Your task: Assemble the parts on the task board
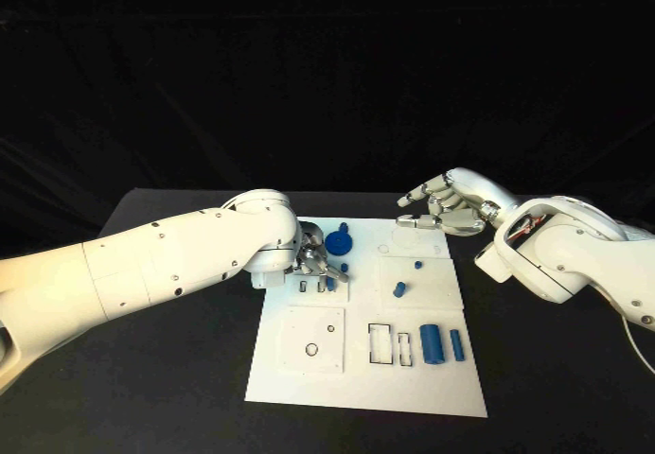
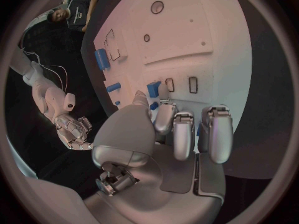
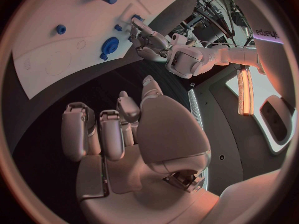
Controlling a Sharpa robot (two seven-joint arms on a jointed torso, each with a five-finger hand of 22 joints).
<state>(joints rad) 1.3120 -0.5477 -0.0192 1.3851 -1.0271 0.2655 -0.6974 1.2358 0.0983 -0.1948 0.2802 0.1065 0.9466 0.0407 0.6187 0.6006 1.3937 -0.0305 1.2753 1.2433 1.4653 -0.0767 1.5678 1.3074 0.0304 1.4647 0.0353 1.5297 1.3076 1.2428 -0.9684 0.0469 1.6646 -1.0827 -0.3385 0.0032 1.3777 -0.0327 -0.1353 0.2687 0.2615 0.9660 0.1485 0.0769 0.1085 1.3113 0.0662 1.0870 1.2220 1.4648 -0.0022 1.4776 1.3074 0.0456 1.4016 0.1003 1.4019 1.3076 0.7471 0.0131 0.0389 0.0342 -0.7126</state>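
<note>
Fingers (image 2: pixel 184 134) of your left silver hand (image 1: pixel 312 260) hover over a small blue block (image 2: pixel 153 89) on the white task board (image 1: pixel 410 383), just beside two small rectangular slots (image 2: pixel 181 84). Your right silver hand (image 1: pixel 444 210) hovers off the far edge, curled and empty.

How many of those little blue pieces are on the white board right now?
I count 7: a round piece at the far end, three small ones mid-board, one by the left hand, and two bars near the front. That hand may hide more.
</note>
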